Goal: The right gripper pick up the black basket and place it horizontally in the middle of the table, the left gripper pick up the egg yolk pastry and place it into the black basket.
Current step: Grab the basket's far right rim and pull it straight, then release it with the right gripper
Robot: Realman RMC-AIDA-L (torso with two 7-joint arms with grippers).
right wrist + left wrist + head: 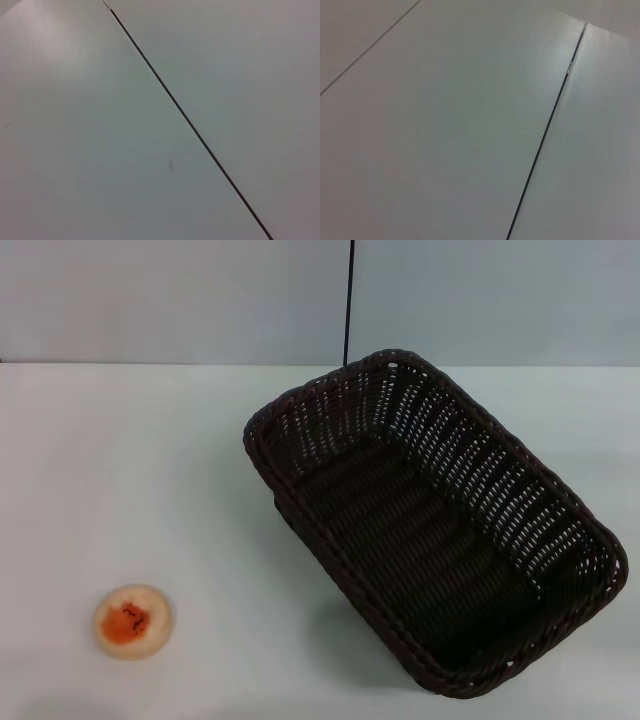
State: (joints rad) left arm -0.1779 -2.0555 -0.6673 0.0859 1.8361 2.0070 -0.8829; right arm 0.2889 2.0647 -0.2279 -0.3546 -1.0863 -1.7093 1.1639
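The black basket (430, 530) lies on the white table (150, 470) at the right of the head view, turned at a slant, its long side running from the back middle to the front right. It is empty. The egg yolk pastry (133, 620) sits on the table at the front left, well apart from the basket. Neither gripper shows in any view. Both wrist views show only plain pale panels with a thin dark seam.
A pale wall with a dark vertical seam (349, 300) stands behind the table's back edge. Bare tabletop lies between the pastry and the basket.
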